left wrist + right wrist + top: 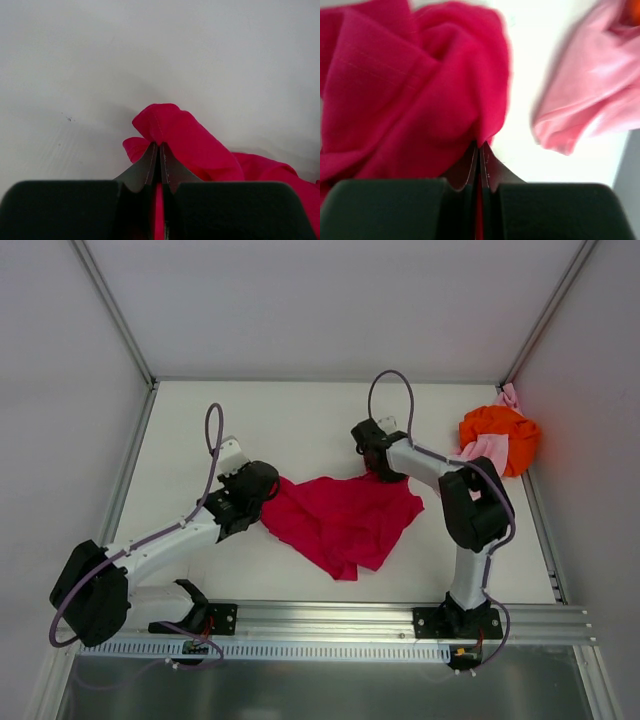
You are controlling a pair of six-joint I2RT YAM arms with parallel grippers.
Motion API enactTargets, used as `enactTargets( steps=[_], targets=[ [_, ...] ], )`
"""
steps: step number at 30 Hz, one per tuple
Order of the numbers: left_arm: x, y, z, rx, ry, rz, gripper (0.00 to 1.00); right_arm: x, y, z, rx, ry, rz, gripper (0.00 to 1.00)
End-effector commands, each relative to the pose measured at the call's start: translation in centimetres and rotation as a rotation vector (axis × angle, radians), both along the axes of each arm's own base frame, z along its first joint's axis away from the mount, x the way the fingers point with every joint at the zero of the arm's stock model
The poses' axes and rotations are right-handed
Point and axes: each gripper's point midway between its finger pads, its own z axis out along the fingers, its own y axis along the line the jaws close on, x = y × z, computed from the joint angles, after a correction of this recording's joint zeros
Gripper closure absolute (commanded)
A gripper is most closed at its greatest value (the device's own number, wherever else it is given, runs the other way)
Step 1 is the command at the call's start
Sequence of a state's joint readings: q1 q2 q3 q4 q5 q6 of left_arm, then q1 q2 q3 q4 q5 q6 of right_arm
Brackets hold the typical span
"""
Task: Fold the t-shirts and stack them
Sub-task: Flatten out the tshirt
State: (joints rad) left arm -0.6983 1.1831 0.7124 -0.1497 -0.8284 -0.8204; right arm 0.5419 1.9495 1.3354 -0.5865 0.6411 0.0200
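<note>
At the left, pressed together on a bunched corner of the crimson t-shirt (345,520): jaws of the left gripper (159,145). In the middle, spread loose and wrinkled between both arms on the white table (300,420), roughly triangular, lower tip doubled over toward the near edge. At the upper right corner, gathered into thick folds and pinched in the closed right gripper (480,145). Further right, near the table's edge, crumpled in a heap: orange t-shirt (505,430), with pale pink t-shirt (487,448) touching it, showing in front and behind.
</note>
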Motion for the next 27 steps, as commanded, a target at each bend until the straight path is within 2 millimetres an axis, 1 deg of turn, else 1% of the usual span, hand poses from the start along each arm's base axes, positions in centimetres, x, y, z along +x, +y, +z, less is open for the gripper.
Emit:
enactTargets(
  steps=[1,2,3,6,7,9,10,15,16,18,19,21,23,25,27],
  targets=[
    [1.0,-0.7,-0.2,-0.005,0.000,-0.008,1.00,3.3,-1.3,9.5,-0.074,-0.295,-0.016,0.99],
    [1.1,-0.8,-0.4,-0.006,0.006,-0.009,1.00,3.5,-1.9,11.1,-0.096,-0.337,-0.023,0.99],
    [1.2,-1.1,-0.6,-0.011,0.007,-0.012,1.00,3.7,-2.0,13.4,-0.085,-0.401,-0.027,0.99],
    [1.5,-1.3,-0.7,-0.008,0.004,-0.017,1.00,3.7,-2.8,17.1,-0.092,-0.496,-0.029,0.99],
    [1.5,-1.3,-0.6,-0.005,0.003,-0.018,1.00,3.4,-3.1,18.8,-0.084,-0.536,-0.033,0.99],
    [1.8,-1.2,0.0,0.004,-0.006,-0.016,1.00,3.2,-3.7,20.4,-0.109,-0.564,-0.031,0.99],
    [1.8,-1.1,0.4,0.012,-0.011,-0.011,1.00,3.0,-4.0,21.7,-0.109,-0.598,-0.044,0.99],
    [1.7,-0.6,2.5,0.003,-0.060,-0.011,1.00,2.1,-4.9,24.0,-0.111,-0.675,-0.052,0.99],
    [1.6,-0.4,2.7,0.010,-0.064,-0.007,1.00,1.8,-5.2,23.9,-0.118,-0.678,-0.052,0.99],
    [1.4,0.0,3.3,0.016,-0.074,0.004,1.00,1.2,-5.9,25.2,-0.127,-0.724,-0.078,0.99],
    [1.3,0.2,3.5,0.017,-0.078,0.008,1.00,1.0,-6.1,25.2,-0.134,-0.730,-0.083,0.99],
    [1.0,0.8,3.8,0.016,-0.085,0.026,1.00,0.4,-7.0,26.5,-0.149,-0.774,-0.129,0.99],
    [0.6,1.3,4.1,0.017,-0.094,0.044,1.00,-0.2,-7.7,26.9,-0.169,-0.808,-0.177,0.99],
    [0.4,1.7,4.4,0.020,-0.101,0.057,1.00,-0.8,-8.4,27.8,-0.170,-0.849,-0.215,0.99],
    [0.1,2.4,4.8,0.031,-0.110,0.080,1.00,-1.1,-8.6,28.1,-0.179,-0.865,-0.228,0.99]
  ],
)
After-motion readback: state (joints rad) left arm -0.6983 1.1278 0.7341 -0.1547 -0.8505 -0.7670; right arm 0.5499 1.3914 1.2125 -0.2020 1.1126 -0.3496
